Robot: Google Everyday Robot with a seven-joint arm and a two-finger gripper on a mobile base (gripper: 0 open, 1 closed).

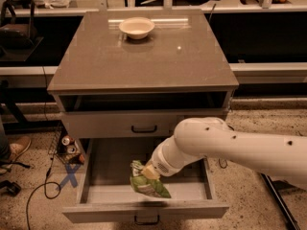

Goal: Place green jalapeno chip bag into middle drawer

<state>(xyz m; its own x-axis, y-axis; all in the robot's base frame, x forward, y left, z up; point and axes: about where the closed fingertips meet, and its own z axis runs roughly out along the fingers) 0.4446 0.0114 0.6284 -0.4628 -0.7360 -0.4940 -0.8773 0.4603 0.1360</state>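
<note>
Camera view: gripper (150, 172) down over open middle drawer (192, 189), releasing top of green jalapeno chip bag (147, 186). Bag is at drawer centre, toward near wall. Step: placing. Next: finish releasing, lift out clear of upper drawer front (110, 125).

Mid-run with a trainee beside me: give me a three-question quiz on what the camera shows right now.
1. True or false: the bowl sits inside the open drawer.
2. Where is the gripper? A) beside the bowl; B) over the open drawer, releasing the bag; C) out of view.
3. Fill in: the upper drawer is ___.
Key: 1 false, the bowl is on the cabinet top; 2 B; 3 shut.
</note>
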